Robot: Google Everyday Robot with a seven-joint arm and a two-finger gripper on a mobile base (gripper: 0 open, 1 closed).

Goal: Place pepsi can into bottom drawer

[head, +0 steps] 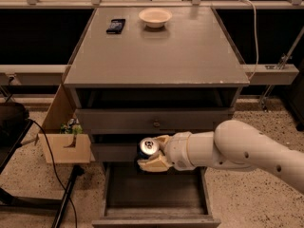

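The pepsi can (147,147), dark blue with a silver top, is held in my gripper (153,153), whose cream fingers (151,165) are shut around it. My white arm (237,151) reaches in from the right. The can hangs in front of the middle drawer, above the back left part of the bottom drawer (154,194). The bottom drawer is pulled open and its flat dark floor shows nothing in it.
The grey cabinet top (156,51) carries a white bowl (155,17) and a dark phone (116,25) at the back. A cardboard box (64,144) with a green item stands left of the cabinet, with black cables (52,165) on the floor.
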